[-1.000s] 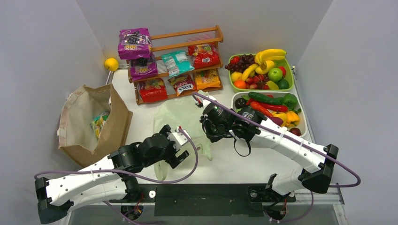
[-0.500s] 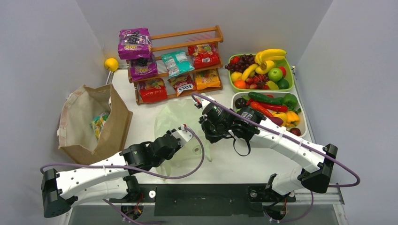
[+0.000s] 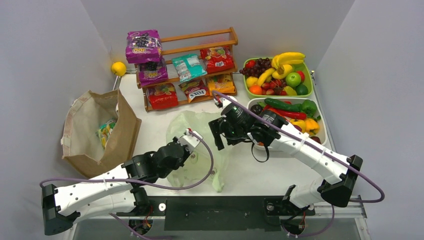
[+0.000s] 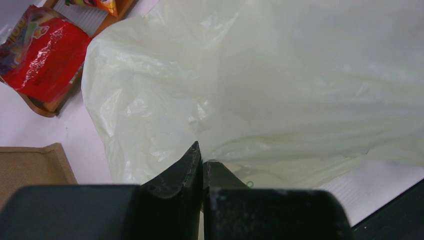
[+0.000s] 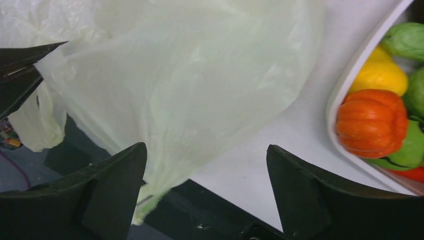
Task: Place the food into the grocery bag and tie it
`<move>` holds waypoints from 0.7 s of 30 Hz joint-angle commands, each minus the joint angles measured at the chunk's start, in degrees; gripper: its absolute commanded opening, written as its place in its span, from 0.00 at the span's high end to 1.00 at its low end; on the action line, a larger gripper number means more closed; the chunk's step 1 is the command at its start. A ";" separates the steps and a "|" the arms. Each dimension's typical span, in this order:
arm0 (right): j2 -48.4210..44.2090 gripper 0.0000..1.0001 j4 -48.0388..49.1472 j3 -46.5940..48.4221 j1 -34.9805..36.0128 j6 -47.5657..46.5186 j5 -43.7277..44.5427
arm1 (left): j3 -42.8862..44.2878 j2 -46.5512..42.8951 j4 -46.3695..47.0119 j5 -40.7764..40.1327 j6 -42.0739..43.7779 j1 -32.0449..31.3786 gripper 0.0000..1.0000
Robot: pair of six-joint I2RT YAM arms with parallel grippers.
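Note:
The pale green grocery bag [image 3: 200, 125] [image 4: 275, 90] [image 5: 190, 85] lies crumpled mid-table, one end drooping to the near edge. My left gripper [image 3: 191, 134] [image 4: 202, 160] is shut, its tips pinching the bag's film at its left side. To the bag's right, my right gripper [image 3: 224, 142] [image 5: 206, 147] stands open with the plastic hanging loose before its fingers. Food: snack packets [image 3: 187, 67] on a wooden rack at the back, a red packet [image 4: 42, 55], a banana bunch [image 3: 286, 60] in the fruit tray, and toy vegetables [image 5: 370, 120].
A stiff brown paper bag [image 3: 97, 130] stands at the left with a packet inside. The green fruit tray [image 3: 310, 85] and the white vegetable tray [image 3: 322, 127] fill the back right. A yellow ball [image 3: 118, 68] sits by the left wall.
My left gripper reached into the bag's left side and shut on the film. My right gripper opened and let the bag go; the bag's lower end sagged toward the near edge.

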 commanded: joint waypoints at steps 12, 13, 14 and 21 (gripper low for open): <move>-6.40 0.09 0.75 7.28 -23.90 -0.31 12.26 | 23.14 18.15 -14.03 -1.51 -22.96 3.89 1.00; -6.32 0.09 1.13 7.25 -25.00 -0.19 12.11 | 26.46 19.04 -18.01 -3.13 -26.00 4.20 1.00; -6.11 0.09 1.73 7.37 -26.84 0.12 11.98 | 28.50 21.07 -20.34 -6.19 -28.22 4.80 1.00; -4.59 0.10 3.07 8.36 -29.88 0.12 9.23 | 46.70 27.48 -41.97 -17.97 -50.87 4.73 1.00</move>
